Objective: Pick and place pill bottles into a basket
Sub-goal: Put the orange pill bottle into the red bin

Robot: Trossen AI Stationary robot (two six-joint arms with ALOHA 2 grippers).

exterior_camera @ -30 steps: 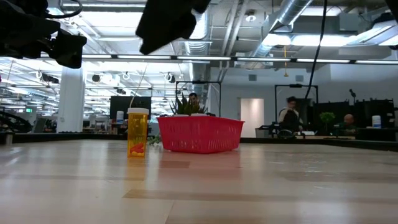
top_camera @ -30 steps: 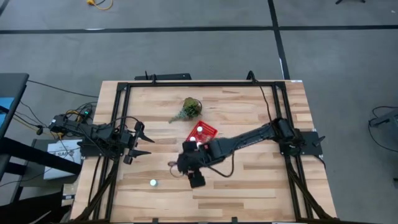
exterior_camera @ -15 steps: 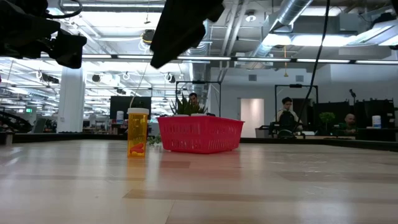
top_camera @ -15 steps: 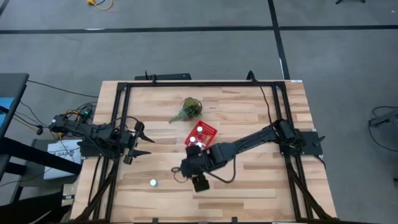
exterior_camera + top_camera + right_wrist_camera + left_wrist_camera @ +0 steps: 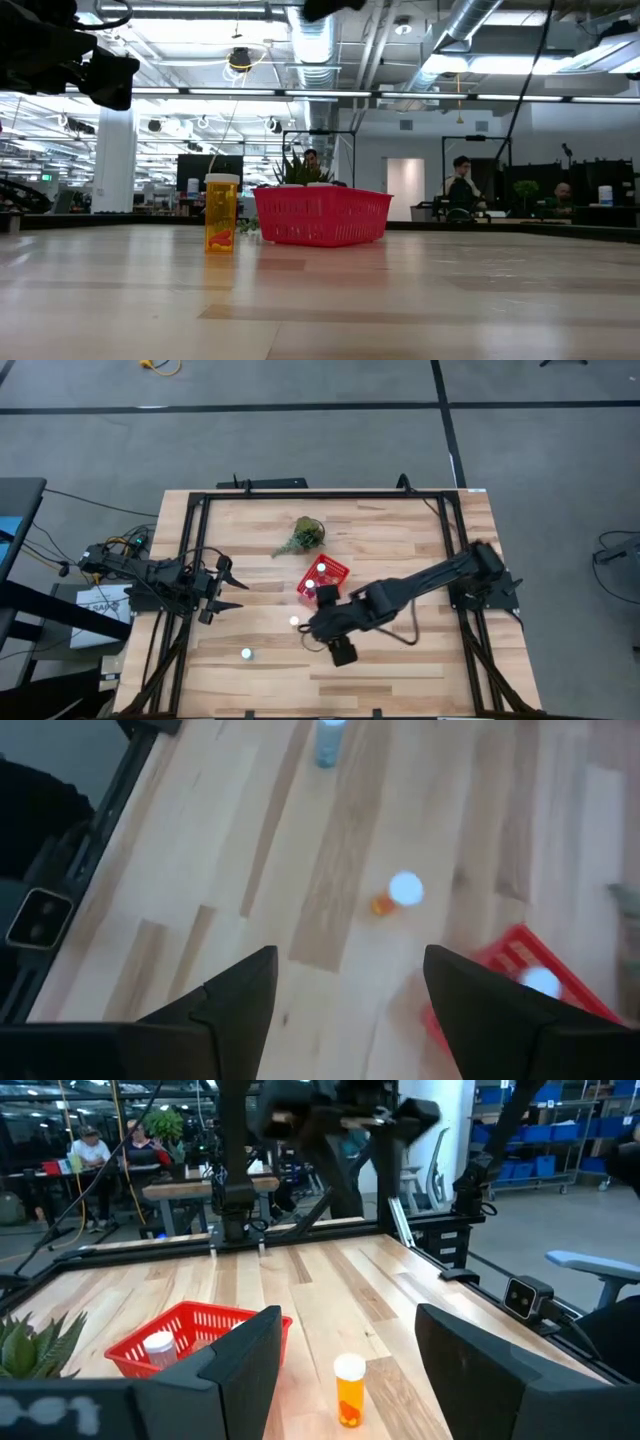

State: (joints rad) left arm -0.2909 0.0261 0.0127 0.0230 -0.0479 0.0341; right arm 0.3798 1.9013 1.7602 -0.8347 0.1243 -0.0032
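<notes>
The red mesh basket (image 5: 326, 578) stands mid-table with three white-capped bottles (image 5: 320, 569) in it. An orange pill bottle with a white cap (image 5: 295, 621) stands upright on its base on the table in front of the basket; it also shows in the low view (image 5: 221, 213) and the right wrist view (image 5: 402, 891). Another bottle (image 5: 246, 653) stands nearer the front left. My right gripper (image 5: 313, 630) hovers open and empty above the table, just right of the orange bottle. My left gripper (image 5: 228, 592) waits open at the table's left edge.
A green leafy plant (image 5: 302, 536) lies behind the basket toward the far edge. A black frame (image 5: 320, 493) runs around the tabletop. Bare wood lies along the near edge and the right half. People sit at desks in the room beyond the table (image 5: 462, 185).
My right gripper has moved toward the table's right edge and risen, leaving the low view's top. The orange bottle, hidden beneath the arm in the high view before, now shows uncovered; it has stood still on the table throughout.
</notes>
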